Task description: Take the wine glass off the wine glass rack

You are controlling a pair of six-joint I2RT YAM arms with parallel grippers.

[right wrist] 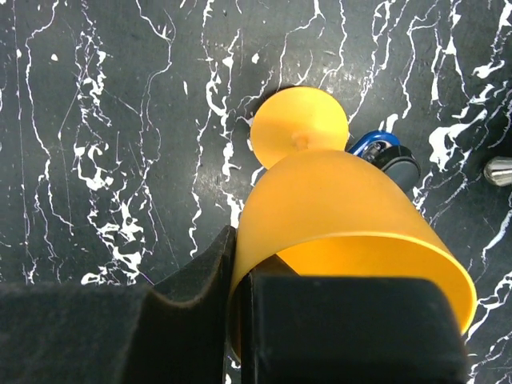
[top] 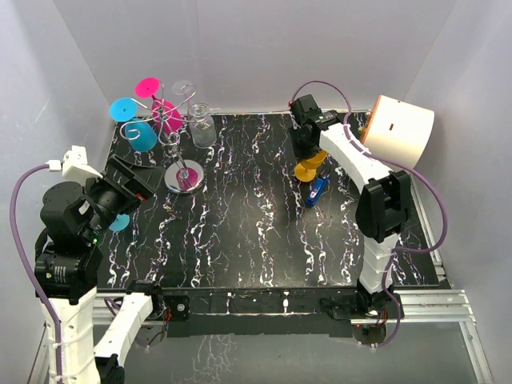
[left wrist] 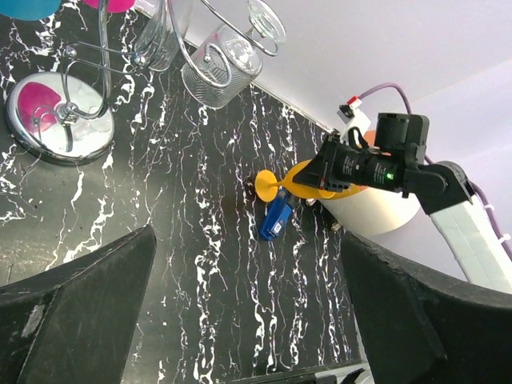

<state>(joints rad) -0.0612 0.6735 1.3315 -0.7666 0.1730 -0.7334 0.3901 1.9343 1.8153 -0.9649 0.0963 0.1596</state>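
The orange wine glass [right wrist: 344, 216] is seen off the rack, right of centre in the overhead view, and is clenched by the right gripper [right wrist: 240, 280]. The thin, translucent plastic wall of its bowl is pinched at the rim between two black padded fingers, one inside and one outside. The glass is tilted, with its round flat foot turned down toward the table [top: 256, 232]; whether the foot touches the surface cannot be told. Just beside the foot, a small blue object [right wrist: 372, 146] with a rounded black end is lying on the table.

The table is covered by a glossy black sheet veined in white, like marble. The rack [top: 184, 178] is set at the upper left of the overhead view: a thin silver wire stem with curled hooks on a round, mirror-bright disc. Four glasses are hung from the hooks by their feet: a blue glass [top: 141, 136], a pink glass [top: 166, 117] and two clear glasses [top: 202, 126].

The left gripper [left wrist: 246, 234] is released, with its wedge-shaped black fingers spread wide. It is held near the disc, apart from it, at the left edge of the table. A cream drum [top: 398, 130] is seen at the upper right corner, close behind the right arm.

A wide stretch of table lies between the rack and the held glass and runs on to the lower edge. Plain pale walls [top: 240, 48] close the table in at the left, back and right.
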